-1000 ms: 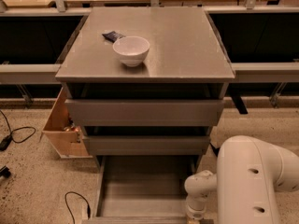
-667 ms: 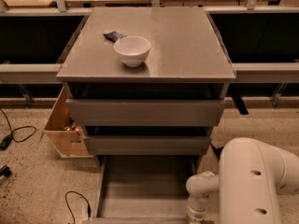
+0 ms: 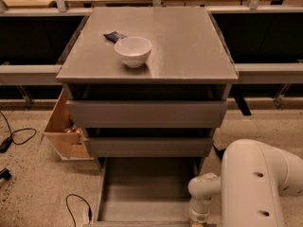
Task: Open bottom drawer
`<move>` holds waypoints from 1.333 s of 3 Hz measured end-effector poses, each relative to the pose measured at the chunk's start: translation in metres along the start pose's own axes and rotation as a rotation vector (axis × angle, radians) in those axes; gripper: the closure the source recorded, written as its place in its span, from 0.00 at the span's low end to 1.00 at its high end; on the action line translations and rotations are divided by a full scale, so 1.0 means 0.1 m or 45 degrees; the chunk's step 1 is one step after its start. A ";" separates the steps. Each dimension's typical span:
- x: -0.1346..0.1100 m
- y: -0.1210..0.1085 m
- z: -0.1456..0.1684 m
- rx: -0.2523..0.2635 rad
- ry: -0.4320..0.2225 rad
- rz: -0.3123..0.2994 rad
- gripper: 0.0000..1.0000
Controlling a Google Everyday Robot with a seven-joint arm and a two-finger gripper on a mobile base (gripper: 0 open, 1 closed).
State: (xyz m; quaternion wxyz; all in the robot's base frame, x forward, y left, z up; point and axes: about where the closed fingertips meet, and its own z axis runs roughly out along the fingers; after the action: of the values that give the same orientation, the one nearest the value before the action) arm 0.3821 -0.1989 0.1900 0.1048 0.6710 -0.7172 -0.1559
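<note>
Three grey drawers sit in the cabinet (image 3: 189, 41) before us. The bottom drawer (image 3: 147, 193) stands pulled far out toward us, its shallow bare tray reaching the lower edge of the view. The top drawer (image 3: 147, 113) and middle drawer (image 3: 147, 146) are only slightly out. We judge the task all but done; at most a last bit of travel and letting go are left. Our gripper (image 3: 199, 216) hangs below the white arm (image 3: 258, 183), just beside the tray's front right corner. It runs off the bottom of the view, so we cannot tell whether it is open, closed or holding anything. A white bowl (image 3: 133, 51) rests on the cabinet top.
</note>
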 end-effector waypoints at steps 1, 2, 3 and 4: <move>0.00 0.00 0.00 0.000 0.000 0.000 0.50; 0.00 0.00 -0.04 0.001 0.012 0.003 0.19; 0.00 0.00 -0.24 0.004 0.076 0.017 0.00; 0.02 0.13 -0.77 0.014 0.169 0.044 0.00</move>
State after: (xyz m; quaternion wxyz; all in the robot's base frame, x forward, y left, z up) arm 0.3981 -0.2067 0.2663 0.1510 0.6679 -0.7212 -0.1053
